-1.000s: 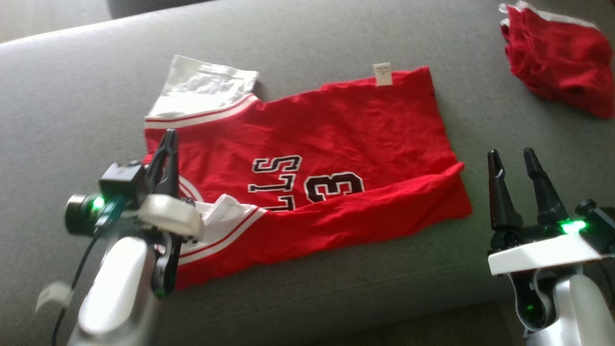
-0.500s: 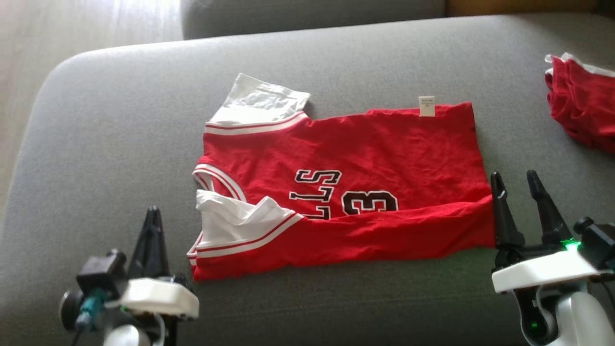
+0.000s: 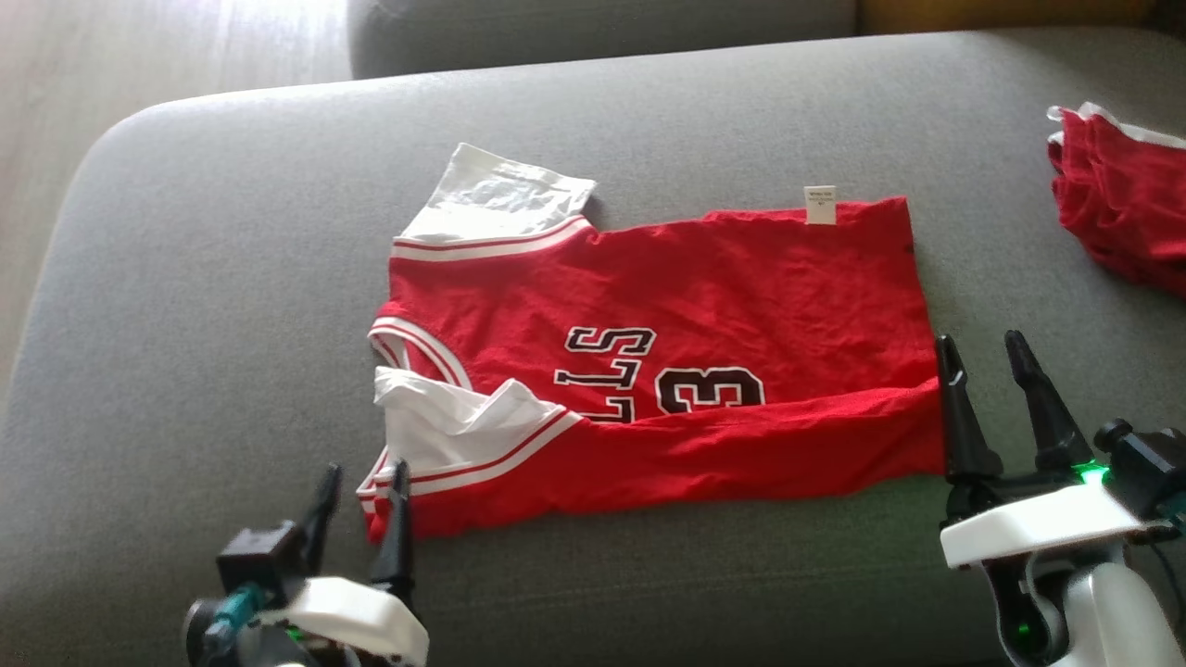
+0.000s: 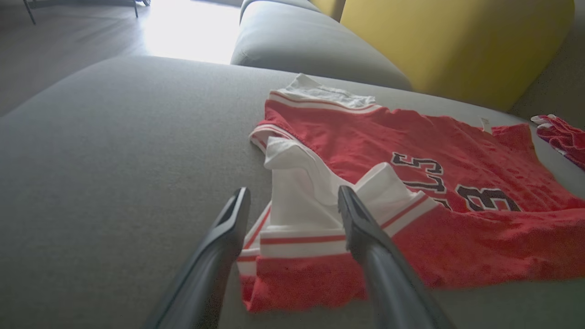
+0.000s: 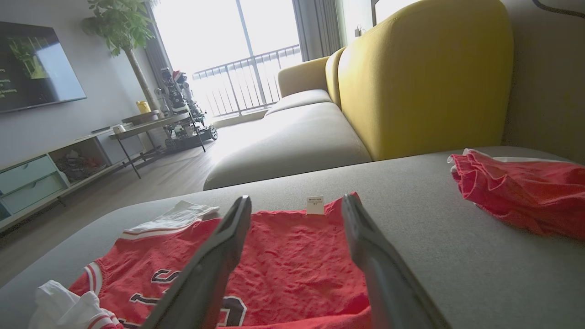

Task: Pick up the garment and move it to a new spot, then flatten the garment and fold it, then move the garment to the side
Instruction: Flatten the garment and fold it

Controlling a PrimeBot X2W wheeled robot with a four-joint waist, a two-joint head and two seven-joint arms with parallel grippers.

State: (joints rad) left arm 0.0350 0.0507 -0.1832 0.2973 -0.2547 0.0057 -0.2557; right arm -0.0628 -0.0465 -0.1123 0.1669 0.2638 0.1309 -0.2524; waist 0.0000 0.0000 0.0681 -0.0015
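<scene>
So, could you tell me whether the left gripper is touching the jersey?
Cannot tell. In the left wrist view the left gripper straddles the jersey at its near corner with open fingers, but neither contact nor a gap shows plainly.

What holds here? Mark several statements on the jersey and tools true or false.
1. The jersey lies on the grey couch. True.
2. The left tool is shut on the jersey. False: it stands open.
3. The right tool is open beside the jersey's right edge. True.
4. The jersey's near edge is folded over its lettering. True.
5. The white tag sits on the near edge. False: on the far edge.
6. A second garment lies left of the jersey. False: it lies to the right.
</scene>
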